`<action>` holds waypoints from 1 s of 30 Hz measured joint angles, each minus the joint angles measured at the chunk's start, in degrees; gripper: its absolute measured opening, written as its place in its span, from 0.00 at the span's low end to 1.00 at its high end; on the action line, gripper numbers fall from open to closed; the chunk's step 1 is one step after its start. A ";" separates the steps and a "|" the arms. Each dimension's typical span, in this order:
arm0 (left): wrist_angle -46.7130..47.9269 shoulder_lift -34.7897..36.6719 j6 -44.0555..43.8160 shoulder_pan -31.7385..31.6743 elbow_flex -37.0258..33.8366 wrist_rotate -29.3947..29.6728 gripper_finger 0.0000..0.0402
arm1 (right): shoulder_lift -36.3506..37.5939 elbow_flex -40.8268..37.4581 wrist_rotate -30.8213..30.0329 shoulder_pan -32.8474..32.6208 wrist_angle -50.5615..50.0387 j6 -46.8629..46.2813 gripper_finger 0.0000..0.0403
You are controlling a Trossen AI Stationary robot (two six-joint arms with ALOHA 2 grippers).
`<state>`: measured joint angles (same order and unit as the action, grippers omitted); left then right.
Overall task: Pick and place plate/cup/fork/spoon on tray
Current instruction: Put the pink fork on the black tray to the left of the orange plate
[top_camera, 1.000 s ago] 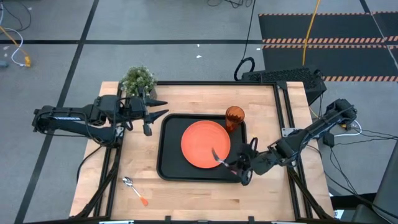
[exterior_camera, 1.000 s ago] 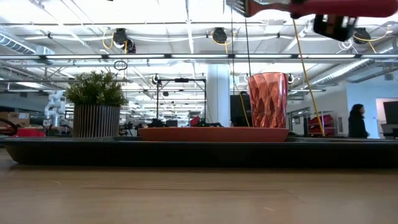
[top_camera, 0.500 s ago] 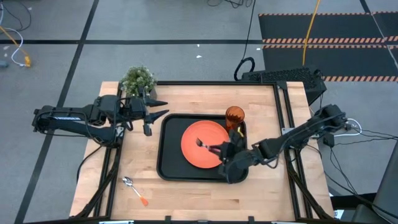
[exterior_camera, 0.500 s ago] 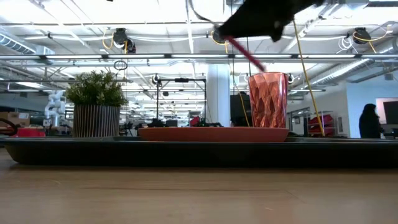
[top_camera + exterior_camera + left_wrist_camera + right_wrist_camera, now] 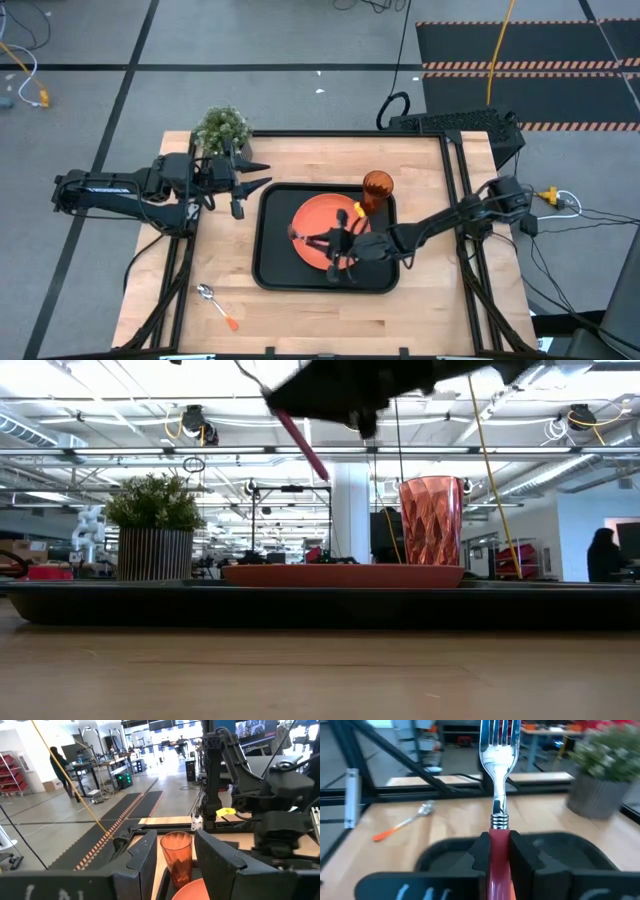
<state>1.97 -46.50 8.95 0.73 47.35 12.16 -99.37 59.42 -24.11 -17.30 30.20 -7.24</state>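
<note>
The orange plate (image 5: 322, 222) lies on the black tray (image 5: 272, 262), and the amber cup (image 5: 377, 188) stands upright at the tray's far right corner. My right gripper (image 5: 328, 241) hovers over the plate, shut on the fork (image 5: 499, 765), whose tines (image 5: 296, 235) point toward the table's left. The spoon (image 5: 216, 304) lies on the table near the near left corner and also shows in the right wrist view (image 5: 402, 822). My left gripper (image 5: 262, 173) waits open and empty at the tray's far left corner, facing the cup (image 5: 176, 857). My right gripper pinches the fork's pink-red handle (image 5: 499, 839) between its two fingers, just behind the metal neck. The fingers come roughly level from the table's right and lie along the fork. The fork sticks out ahead of them, lifted clear above the plate (image 5: 345, 573), its handle (image 5: 303, 445) slanting.
A potted green plant (image 5: 222, 128) stands at the table's far left, just behind my left gripper. The tray's raised rim (image 5: 320, 605) runs across the low view. Bare wood lies along the near edge and at the right of the tray.
My right gripper has carried the fork toward the table's left edge, from over the tray's near right corner to over the middle of the plate. The fork stays held and clear of the plate, tines leading.
</note>
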 joint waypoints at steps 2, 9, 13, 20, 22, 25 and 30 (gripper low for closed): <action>0.01 0.00 -0.02 0.00 0.00 0.00 0.34 | -1.57 2.72 2.88 0.00 -0.01 1.96 0.07; 0.07 0.00 -0.01 0.00 0.00 0.00 0.34 | -5.81 10.17 8.06 -0.64 -0.44 6.68 0.07; 0.84 0.00 0.14 -0.07 0.00 0.03 0.34 | -7.50 11.50 9.67 -1.30 -0.37 8.87 0.07; 6.25 0.00 0.33 -0.31 0.02 0.46 0.34 | -9.45 11.50 3.42 -1.43 -4.02 9.66 0.07; 7.58 0.00 0.31 -0.30 0.02 0.46 0.34 | -9.38 11.49 -2.91 -1.42 -4.95 9.96 0.07; 7.79 0.00 -0.09 -0.33 0.02 0.80 0.34 | -8.95 11.49 -14.60 -1.51 -4.84 12.46 0.07; 7.77 0.02 -1.81 -0.33 0.01 1.91 0.34 | -8.90 11.49 -32.52 -1.95 0.60 22.67 0.07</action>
<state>9.74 -46.48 7.14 0.40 47.36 14.07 -108.27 70.91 -56.62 -19.25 30.80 15.43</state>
